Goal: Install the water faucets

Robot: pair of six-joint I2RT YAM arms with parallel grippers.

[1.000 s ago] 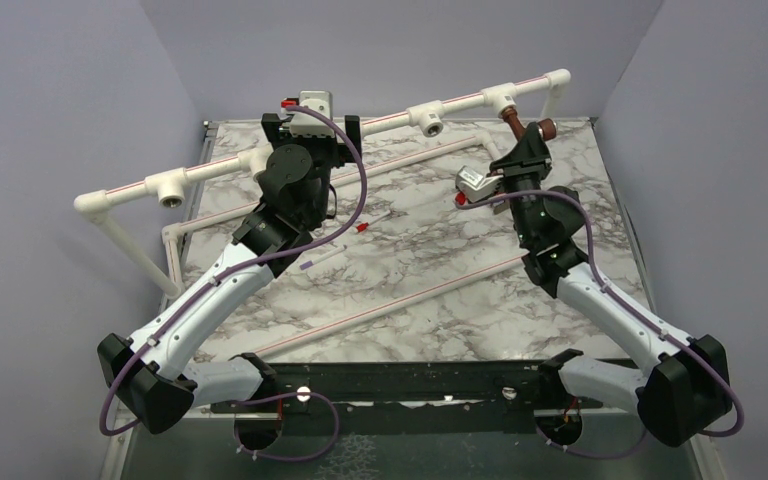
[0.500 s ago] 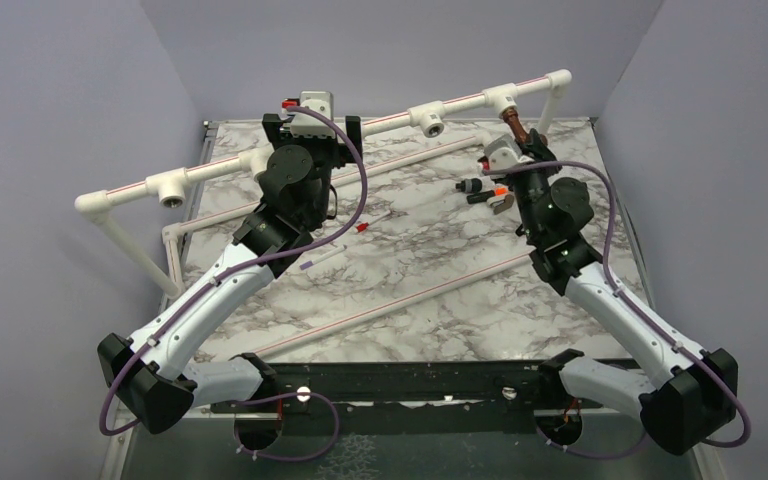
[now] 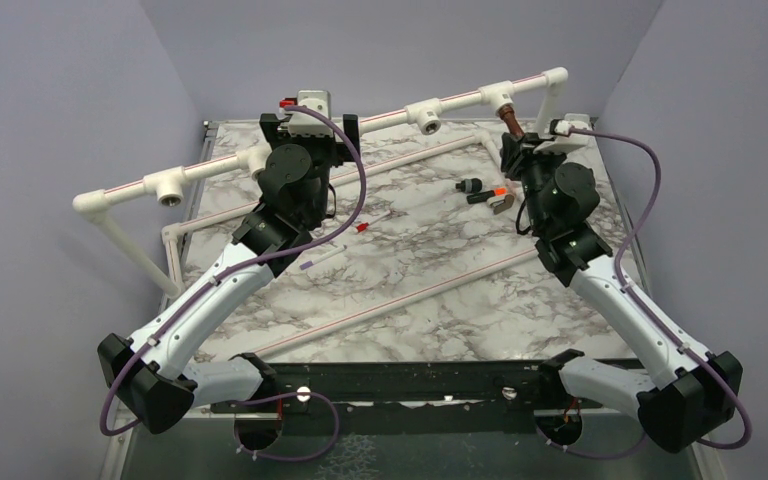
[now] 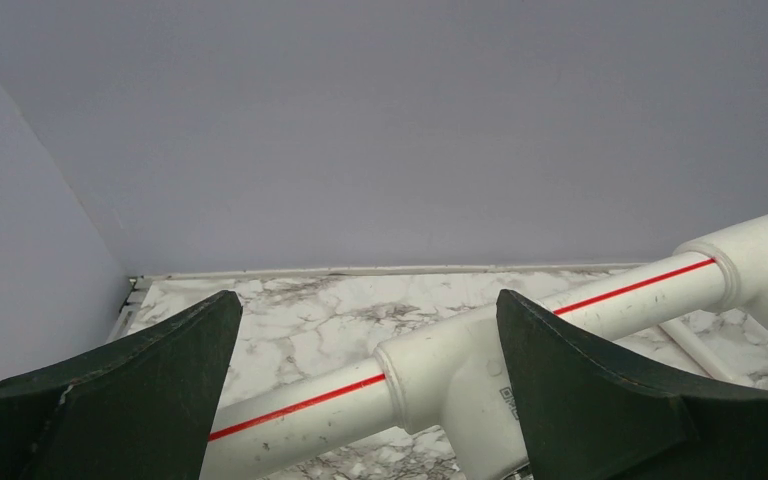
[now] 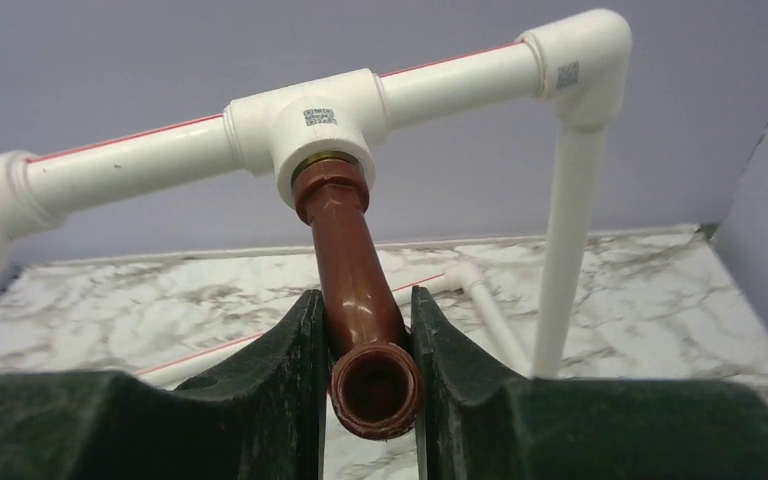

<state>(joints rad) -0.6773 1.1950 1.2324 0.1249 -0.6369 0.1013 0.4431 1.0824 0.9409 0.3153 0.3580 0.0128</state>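
White arms (image 3: 210, 297) carry black joints (image 3: 290, 172), seemingly purple cables (image 3: 364, 185).

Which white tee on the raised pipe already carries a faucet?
The tee beside the right corner elbow: a copper faucet sits in it, gripped by the right hand. The middle tee and far-left tee are empty.

Red-brown faucet (image 5: 355, 290), white pipe (image 5: 130, 160) w/ red stripe, grey-veined marble table (image 3: 430, 250).

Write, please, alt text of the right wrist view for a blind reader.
The right pincer grips a reddish-brown faucet whose far end sits in a white tee fitting on a red-striped pipe. Marble tabletop and a grey wall lie behind.
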